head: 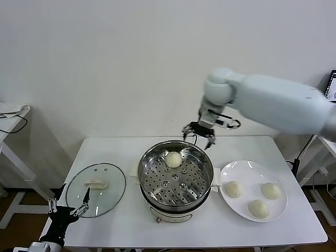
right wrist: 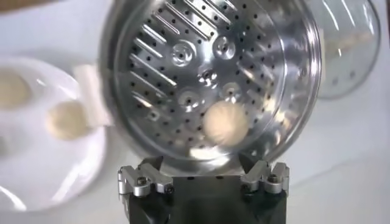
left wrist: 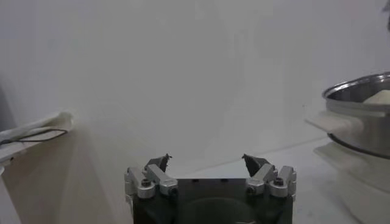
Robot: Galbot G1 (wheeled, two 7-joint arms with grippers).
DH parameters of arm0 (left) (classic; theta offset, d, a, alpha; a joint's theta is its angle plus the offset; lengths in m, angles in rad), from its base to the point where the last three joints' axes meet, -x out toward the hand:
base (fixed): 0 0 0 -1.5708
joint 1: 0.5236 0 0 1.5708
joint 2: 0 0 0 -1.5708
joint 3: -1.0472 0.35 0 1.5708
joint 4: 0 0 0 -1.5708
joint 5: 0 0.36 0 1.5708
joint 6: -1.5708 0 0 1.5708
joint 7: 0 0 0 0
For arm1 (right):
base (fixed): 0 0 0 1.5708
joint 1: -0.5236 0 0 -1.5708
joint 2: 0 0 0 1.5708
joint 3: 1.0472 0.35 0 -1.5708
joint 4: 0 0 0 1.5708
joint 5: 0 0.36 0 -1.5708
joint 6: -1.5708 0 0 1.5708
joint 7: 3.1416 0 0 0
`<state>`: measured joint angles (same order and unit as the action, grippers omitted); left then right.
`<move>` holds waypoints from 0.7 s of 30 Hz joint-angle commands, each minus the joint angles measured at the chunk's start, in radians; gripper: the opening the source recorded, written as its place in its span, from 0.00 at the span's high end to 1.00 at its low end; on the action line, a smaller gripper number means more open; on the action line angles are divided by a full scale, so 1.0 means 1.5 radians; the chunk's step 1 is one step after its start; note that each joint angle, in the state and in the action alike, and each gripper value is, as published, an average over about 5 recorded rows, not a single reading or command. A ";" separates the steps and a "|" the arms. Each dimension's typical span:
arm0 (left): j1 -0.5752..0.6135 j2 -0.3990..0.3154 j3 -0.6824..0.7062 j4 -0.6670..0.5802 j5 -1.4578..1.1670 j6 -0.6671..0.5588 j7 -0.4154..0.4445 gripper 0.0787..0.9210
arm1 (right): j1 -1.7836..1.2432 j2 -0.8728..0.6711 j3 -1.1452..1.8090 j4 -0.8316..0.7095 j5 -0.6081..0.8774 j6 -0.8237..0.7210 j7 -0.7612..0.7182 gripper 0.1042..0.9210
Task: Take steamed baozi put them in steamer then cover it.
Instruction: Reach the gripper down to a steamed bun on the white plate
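The steamer [head: 143, 173] stands mid-table with one steamed baozi [head: 174, 159] on the far side of its perforated tray. My right gripper [head: 199, 134] hangs open and empty just above the steamer's far rim. In the right wrist view the gripper [right wrist: 204, 163] looks down on the steamer [right wrist: 183, 55] and that baozi [right wrist: 225, 122]. Three more baozi [head: 233, 189] [head: 271, 190] [head: 259, 208] lie on a white plate [head: 247, 170] to the right. The cover [head: 107, 199] lies flat on the table to the left. My left gripper [head: 68, 207] waits open by the table's front left edge.
The left wrist view shows the left gripper [left wrist: 207, 161] with nothing between its fingers and the steamer's side [left wrist: 359, 97] off to one side. A second white table [head: 10, 113] with a cable stands at the far left. A wall closes off the back.
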<state>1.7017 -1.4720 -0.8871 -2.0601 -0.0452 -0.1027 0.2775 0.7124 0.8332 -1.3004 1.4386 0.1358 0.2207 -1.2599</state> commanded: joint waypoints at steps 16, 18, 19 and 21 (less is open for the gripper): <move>0.006 -0.001 0.025 -0.011 0.005 -0.009 -0.003 0.12 | -0.282 -0.236 0.138 0.035 -0.015 -0.355 0.022 0.12; 0.004 -0.001 0.026 -0.009 0.005 -0.009 -0.003 0.12 | -0.304 -0.228 0.148 0.024 -0.022 -0.357 0.035 0.12; 0.003 -0.002 0.026 -0.007 0.006 -0.010 -0.003 0.12 | -0.314 -0.223 0.152 0.019 -0.024 -0.357 0.042 0.12; 0.001 -0.002 0.028 -0.004 0.006 -0.011 -0.003 0.12 | -0.332 -0.212 0.161 0.009 -0.025 -0.357 0.056 0.12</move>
<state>1.7075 -1.4745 -0.8501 -2.0746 -0.0377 -0.1159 0.2722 0.3968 0.5383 -1.1502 1.4796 0.1299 -0.2258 -1.2263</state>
